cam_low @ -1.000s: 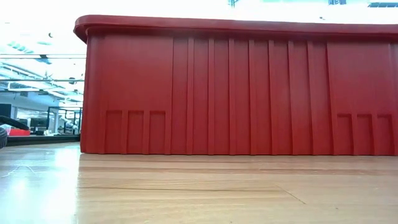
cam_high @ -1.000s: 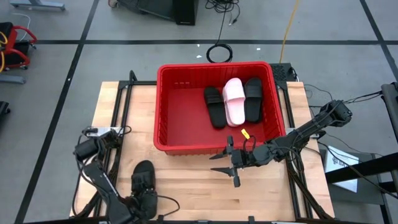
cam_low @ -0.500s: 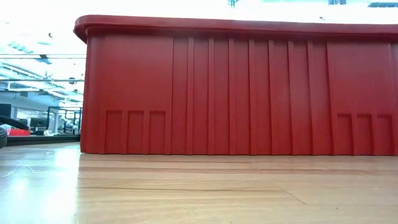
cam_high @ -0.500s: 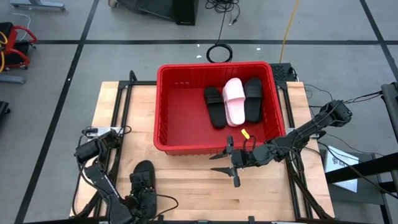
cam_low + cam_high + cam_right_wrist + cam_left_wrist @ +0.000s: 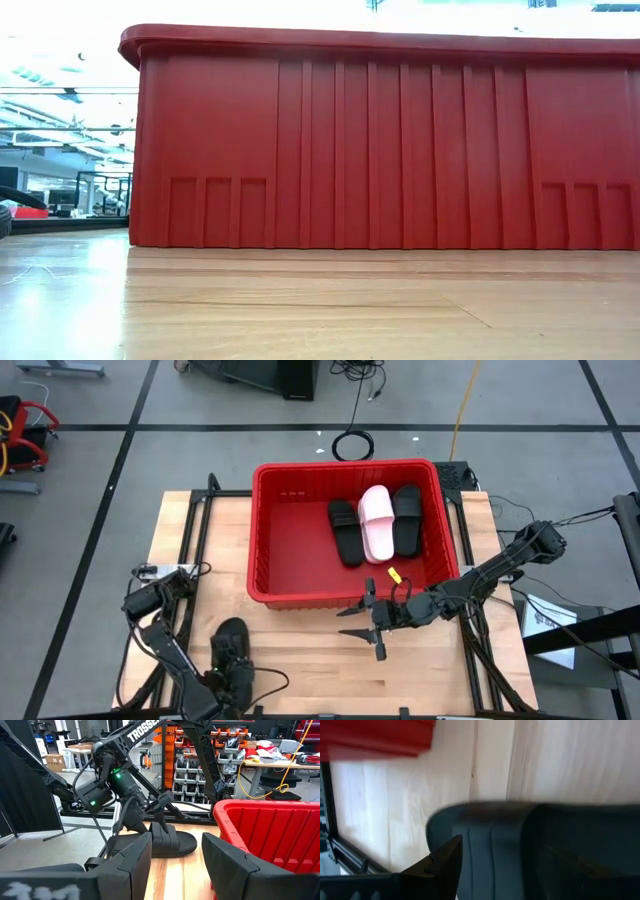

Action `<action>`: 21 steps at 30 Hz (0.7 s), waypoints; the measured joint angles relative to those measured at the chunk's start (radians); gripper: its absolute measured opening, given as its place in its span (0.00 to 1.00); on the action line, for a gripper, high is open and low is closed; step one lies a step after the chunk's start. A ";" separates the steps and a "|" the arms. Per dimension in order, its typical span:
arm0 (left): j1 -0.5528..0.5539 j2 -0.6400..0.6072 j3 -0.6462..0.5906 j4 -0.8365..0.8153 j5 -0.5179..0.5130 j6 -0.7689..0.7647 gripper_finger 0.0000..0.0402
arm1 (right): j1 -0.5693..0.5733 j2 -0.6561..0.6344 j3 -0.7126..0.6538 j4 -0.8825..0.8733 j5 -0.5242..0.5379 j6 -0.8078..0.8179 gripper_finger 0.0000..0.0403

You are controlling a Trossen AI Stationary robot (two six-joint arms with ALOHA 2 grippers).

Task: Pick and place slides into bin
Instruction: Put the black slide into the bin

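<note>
A red bin (image 5: 262,520) held three slides (image 5: 378,523). Near its front-left corner, a black slide (image 5: 231,647) lay on the table with the left gripper (image 5: 234,672) spread wide over it, not yet clamped. Closing squarely across the strap would likely grip best. The right gripper (image 5: 372,622) waited open and empty, beside the bin's front wall.

Black slide (image 5: 530,850) blurred — left pincer's (image 5: 232,665) grip unclear.
</note>
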 joint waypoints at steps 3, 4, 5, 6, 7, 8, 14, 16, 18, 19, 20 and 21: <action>0.000 0.000 -0.045 0.007 0.056 -0.008 0.56 | 0.000 0.000 0.000 0.000 0.000 0.000 0.41; 0.001 0.000 -0.061 0.008 0.072 -0.013 0.56 | 0.000 0.000 0.000 0.000 0.000 0.000 0.41; 0.001 0.000 -0.076 0.009 0.086 -0.022 0.56 | 0.000 0.000 0.000 0.000 0.000 0.000 0.41; 0.001 0.000 -0.090 0.009 0.093 -0.033 0.56 | 0.000 0.000 0.000 0.000 0.000 0.000 0.41; 0.001 0.000 -0.102 0.008 0.100 -0.043 0.56 | 0.000 0.000 0.000 0.000 0.000 0.000 0.41; 0.001 0.000 -0.112 0.008 0.104 -0.048 0.56 | 0.000 0.000 0.000 0.000 0.000 0.000 0.41; 0.003 0.000 -0.141 0.000 0.104 -0.091 0.56 | 0.000 0.000 0.000 0.000 0.000 0.000 0.41; 0.003 0.000 -0.142 0.001 0.104 -0.096 0.53 | 0.000 0.000 0.000 0.000 0.000 0.000 0.41; 0.003 0.000 -0.142 0.002 0.102 -0.096 0.48 | 0.000 0.000 0.000 0.000 0.000 0.000 0.41; 0.003 0.000 -0.142 0.005 0.102 -0.096 0.45 | 0.000 0.000 0.000 0.000 0.000 0.000 0.41; 0.003 0.000 -0.142 0.006 0.101 -0.096 0.41 | 0.000 0.000 0.000 0.000 0.000 0.000 0.41; 0.003 0.000 -0.142 0.006 0.101 -0.096 0.37 | 0.000 0.000 0.000 0.000 0.000 0.000 0.41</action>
